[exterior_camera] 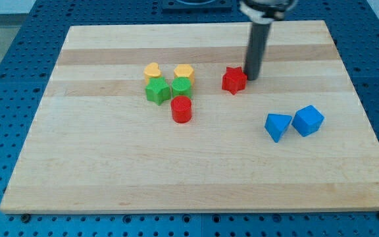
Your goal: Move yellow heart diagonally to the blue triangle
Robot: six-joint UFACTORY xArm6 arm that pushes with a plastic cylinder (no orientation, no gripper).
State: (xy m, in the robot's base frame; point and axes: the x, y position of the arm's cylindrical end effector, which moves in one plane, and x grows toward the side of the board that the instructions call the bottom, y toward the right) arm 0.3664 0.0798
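Observation:
The yellow heart [152,70] lies left of centre near the view's top, touching the green star [157,91] below it. The blue triangle [277,126] lies at the right, next to a blue cube [308,120]. My tip [251,78] rests on the board just right of the red star [234,80], far to the right of the yellow heart and above and left of the blue triangle.
A yellow hexagon [184,72] sits right of the heart, with a green cylinder [182,87] below it and a red cylinder [181,109] lower still. The wooden board [110,164] lies on a blue perforated table.

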